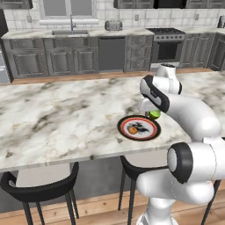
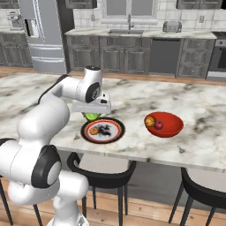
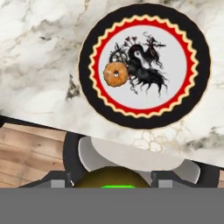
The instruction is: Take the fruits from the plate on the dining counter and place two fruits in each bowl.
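Note:
My gripper (image 1: 154,115) (image 2: 92,115) (image 3: 113,180) is shut on the green fruit (image 1: 155,114) (image 2: 92,117) (image 3: 114,176), holding it well above the near edge of the plate (image 1: 124,124) (image 2: 86,133) (image 3: 87,57). The plate lies near the front edge of the dining counter (image 1: 66,114) (image 2: 198,110). A small orange fruit (image 1: 132,130) (image 2: 93,130) (image 3: 116,74) rests on the plate's white centre. To the right stands the red bowl (image 2: 175,126), which holds an orange fruit (image 2: 150,121) and a dark red fruit (image 2: 158,125).
Black stools (image 1: 39,189) (image 2: 103,174) stand under the counter's near edge, with wooden floor below. Dark grey cabinets, a sink (image 1: 70,31) and a stove (image 1: 167,44) line the far wall. A steel fridge (image 2: 42,35) stands at the back left.

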Available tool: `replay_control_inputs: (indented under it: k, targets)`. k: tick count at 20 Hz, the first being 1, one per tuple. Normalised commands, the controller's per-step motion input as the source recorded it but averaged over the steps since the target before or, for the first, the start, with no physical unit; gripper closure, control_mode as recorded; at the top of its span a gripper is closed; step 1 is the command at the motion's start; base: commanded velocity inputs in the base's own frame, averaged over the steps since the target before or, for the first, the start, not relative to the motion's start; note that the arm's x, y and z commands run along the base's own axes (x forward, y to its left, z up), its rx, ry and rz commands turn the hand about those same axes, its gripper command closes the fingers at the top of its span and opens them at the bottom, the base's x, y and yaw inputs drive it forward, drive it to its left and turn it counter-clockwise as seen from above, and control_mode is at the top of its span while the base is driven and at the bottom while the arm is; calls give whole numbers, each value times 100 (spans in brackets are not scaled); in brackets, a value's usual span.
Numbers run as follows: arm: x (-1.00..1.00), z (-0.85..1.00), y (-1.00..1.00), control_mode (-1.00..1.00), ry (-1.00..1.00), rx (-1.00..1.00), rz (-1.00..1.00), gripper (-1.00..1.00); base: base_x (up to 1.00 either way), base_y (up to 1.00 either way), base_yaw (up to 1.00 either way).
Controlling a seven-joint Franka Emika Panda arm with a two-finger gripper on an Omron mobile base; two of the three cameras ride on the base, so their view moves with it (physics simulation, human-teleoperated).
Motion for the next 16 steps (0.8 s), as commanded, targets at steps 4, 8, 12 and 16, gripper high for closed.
replay_control_inputs:
  k: [4,8,12,16]
  targets:
    - [0,0,0,-100,0,0,0,100,0,0,0]
    - [0,0,0,100,-1,0,0,100,-16,-15,0]
    - [0,0,0,100,0,0,0,100,-49,-92,-6]
    - [0,0,0,100,0,0,0,100,-29,-100,-9]
